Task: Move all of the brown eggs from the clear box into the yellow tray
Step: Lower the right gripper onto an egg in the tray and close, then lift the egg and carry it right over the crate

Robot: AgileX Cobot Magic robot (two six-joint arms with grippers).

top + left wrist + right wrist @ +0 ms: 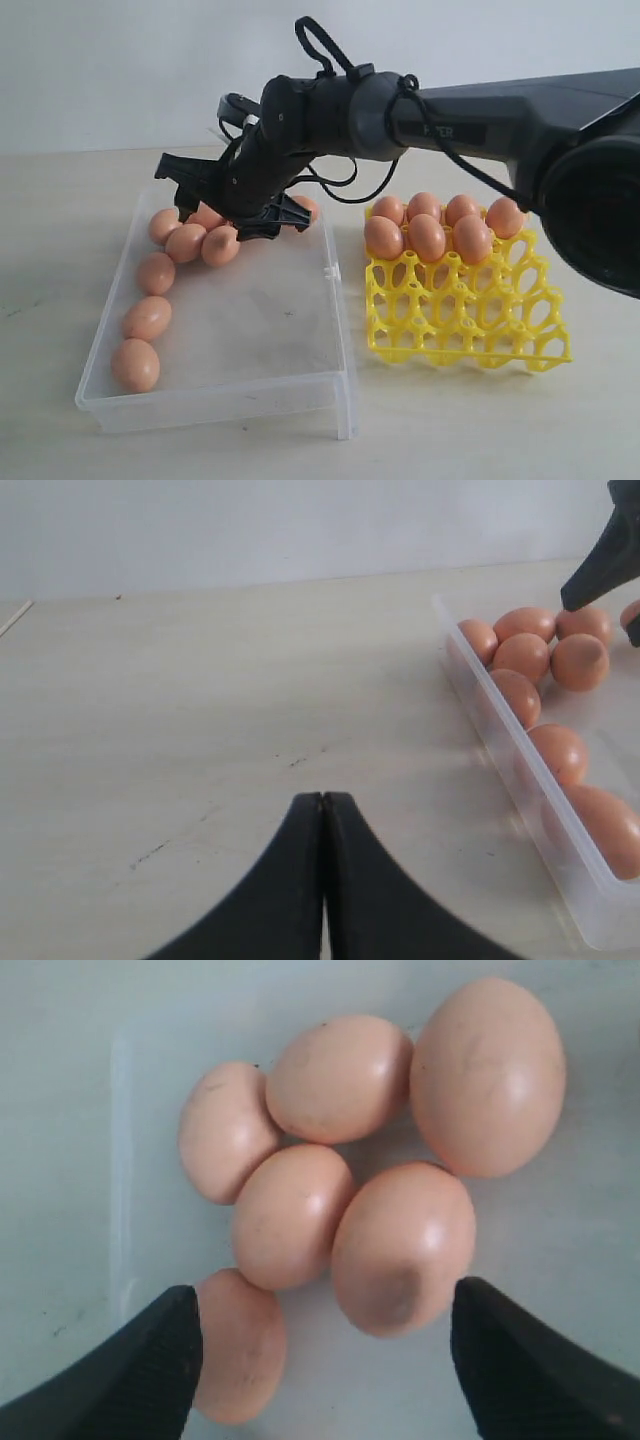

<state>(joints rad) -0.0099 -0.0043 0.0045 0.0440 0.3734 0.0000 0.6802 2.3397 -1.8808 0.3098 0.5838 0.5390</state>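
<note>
Fingers [130,1370] apart over eggs [290,1215] in box [210,400]

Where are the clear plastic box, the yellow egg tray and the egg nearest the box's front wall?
Clear rectangular plastic box [215,405]: exterior view, front wall.
Yellow plastic lattice egg tray [465,320]: exterior view, empty front cups.
Nearest orange-brown oval egg [135,365]: exterior view, shell centre.

I have the shallow clear plastic box [235,335] left of the yellow lattice plastic egg tray [465,315], both on the pale table [500,430]. Small oval brown eggs [147,318] line the box's left wall and cluster at its far end; seven more sit in the tray's far two rows.
</note>
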